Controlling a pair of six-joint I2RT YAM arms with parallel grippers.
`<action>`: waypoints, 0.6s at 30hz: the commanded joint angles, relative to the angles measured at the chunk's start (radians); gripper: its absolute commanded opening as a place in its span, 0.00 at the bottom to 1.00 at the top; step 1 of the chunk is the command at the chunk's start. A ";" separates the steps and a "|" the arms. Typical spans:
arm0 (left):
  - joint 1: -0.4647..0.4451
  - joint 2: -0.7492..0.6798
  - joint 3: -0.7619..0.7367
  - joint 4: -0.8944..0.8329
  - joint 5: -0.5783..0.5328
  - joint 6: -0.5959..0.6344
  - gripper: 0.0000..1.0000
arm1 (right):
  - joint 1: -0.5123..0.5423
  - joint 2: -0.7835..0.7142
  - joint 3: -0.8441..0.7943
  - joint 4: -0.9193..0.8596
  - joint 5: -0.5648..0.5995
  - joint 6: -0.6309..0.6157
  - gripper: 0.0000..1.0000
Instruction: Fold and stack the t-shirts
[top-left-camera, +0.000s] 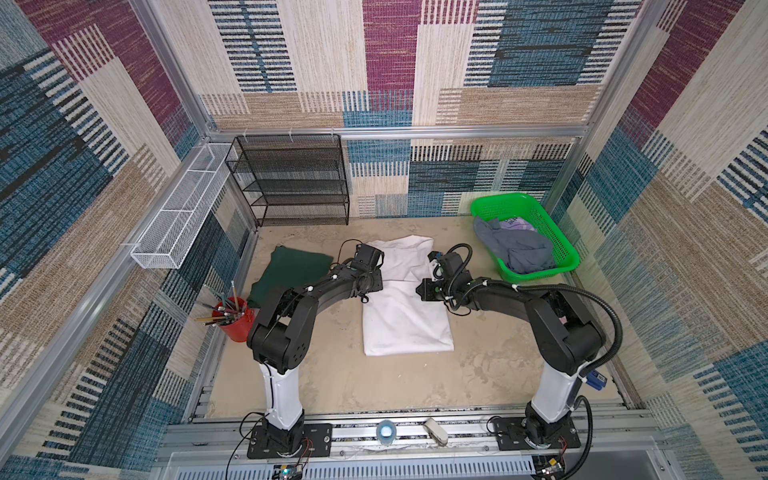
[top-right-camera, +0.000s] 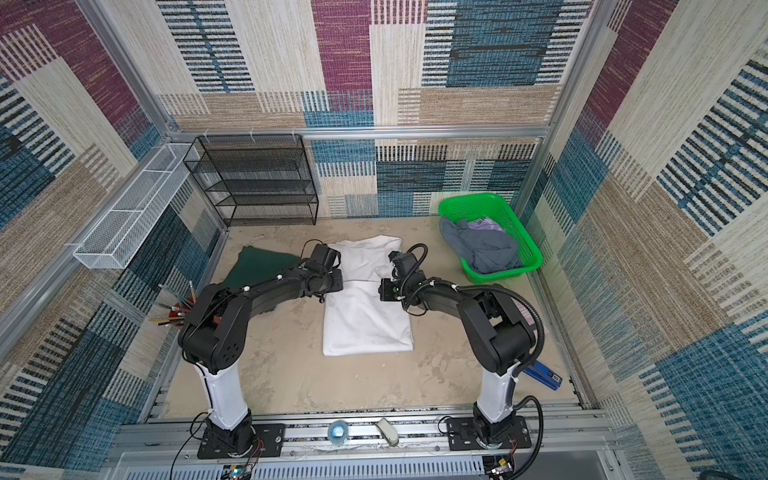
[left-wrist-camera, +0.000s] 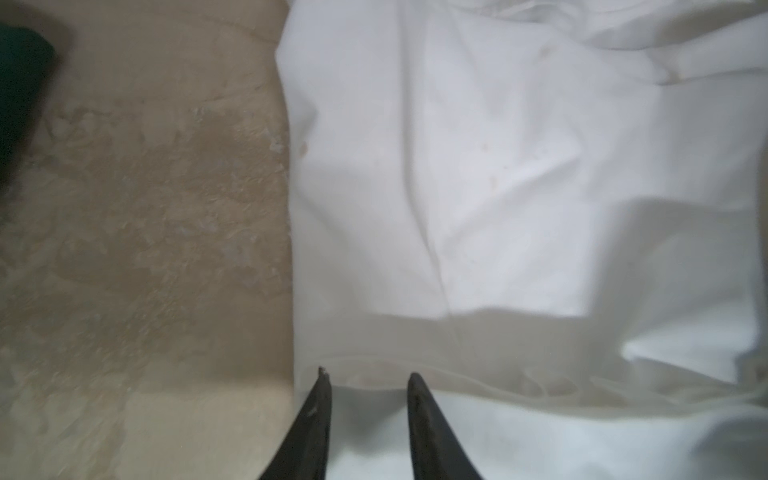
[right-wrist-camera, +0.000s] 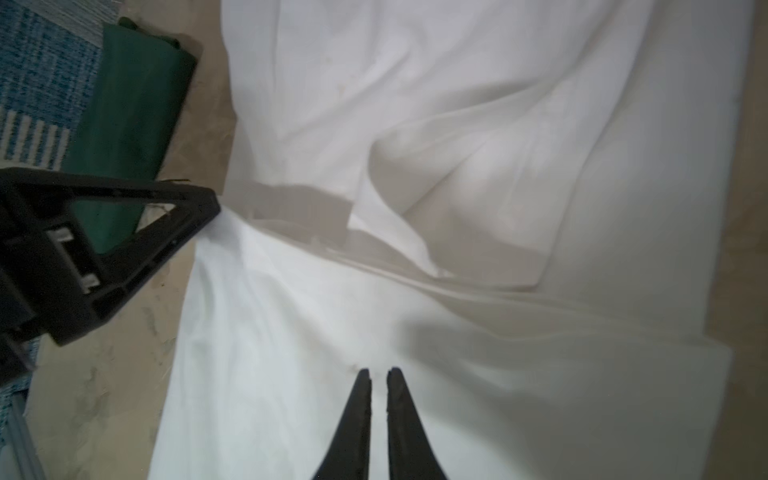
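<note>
Beige counter, patchwork-carpet walls: 3 t-shirts, 2 claws, 1 basket.
White t-shirt lies mid-counter, long and narrow, creased across the middle, far half rumpled. Dark green t-shirt is folded flat, left of it. Grey t-shirt with lilac patch sits crumpled in green basket, far right. Left claw: fingers apart at the white t-shirt's left edge, by the crease. Right claw: nearly closed, tips on the white cloth at its right side; can't tell if cloth is pinched.
</note>
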 joint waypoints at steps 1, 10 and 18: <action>0.018 0.022 0.004 -0.018 0.041 -0.052 0.33 | -0.029 0.045 0.006 0.058 -0.018 -0.021 0.12; 0.040 -0.007 -0.021 -0.023 0.016 -0.016 0.34 | -0.044 -0.046 -0.060 0.047 0.011 -0.055 0.18; -0.025 -0.289 -0.289 -0.148 0.187 -0.084 0.41 | -0.042 -0.341 -0.284 -0.086 0.003 -0.011 0.49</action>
